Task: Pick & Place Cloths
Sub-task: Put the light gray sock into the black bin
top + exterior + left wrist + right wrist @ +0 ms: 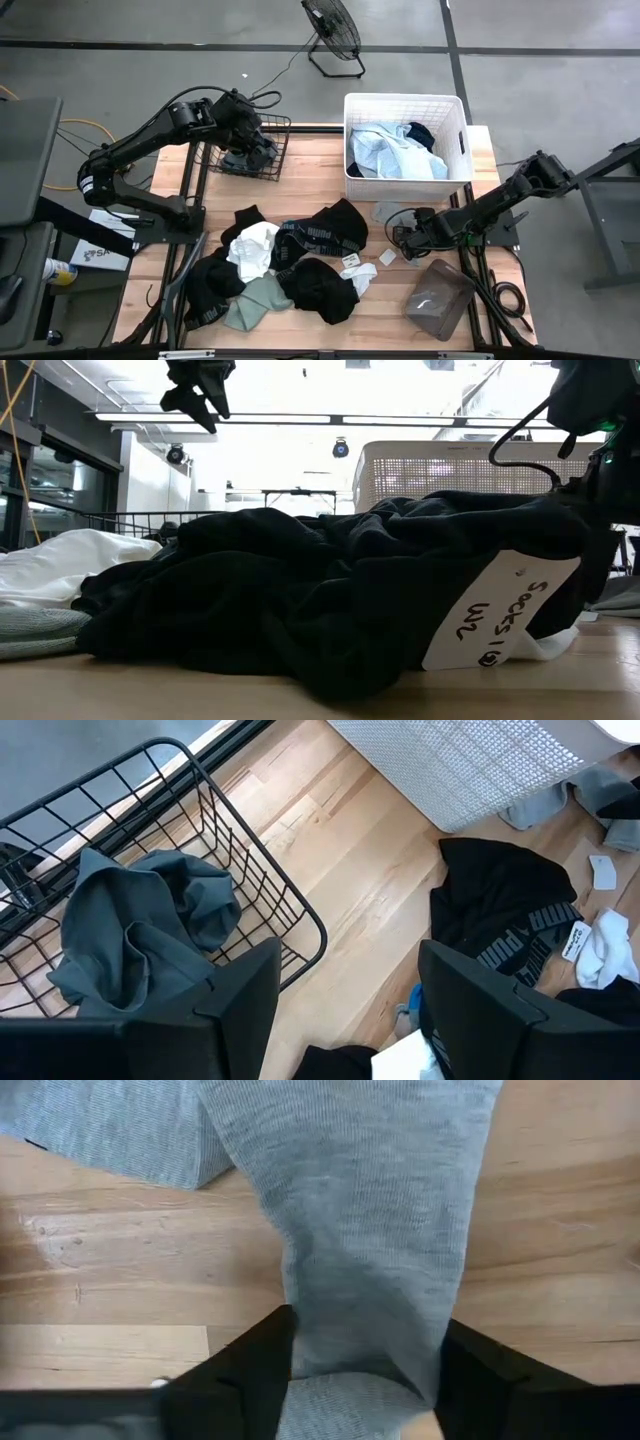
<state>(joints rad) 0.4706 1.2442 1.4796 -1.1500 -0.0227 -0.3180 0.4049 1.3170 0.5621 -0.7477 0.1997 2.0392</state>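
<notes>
On the wooden worktop (310,170), seen from above, a heap of cloths (290,265) lies toward the front: black, white & sage-green pieces, approx. a dozen, tangled together. Behind it on the right stands a white plastic laundry basket (455,130), already holding pale blue and dark garments. At the back left sits a black wire basket (275,150) with one grey garment (140,930) inside.

The left gripper (250,150) hangs over the wire basket, its fingers spread apart w/ nothing between them; the grey garment lies loose below it.

The right gripper (405,240) is down at the worktop just right of the heap. In its wrist view a grey sock (370,1230) runs between the two fingers, which sit close on either side of the fabric; whether they have clamped it fully, can't tell, but they look to be closing on it. A second grey piece (110,1130) lies just beside.

Progress, judging by the layout: early to mid. A few items are sorted into both baskets, but most of the heap, plus a few small white pieces (355,270) near it, remains to be picked and placed.
</notes>
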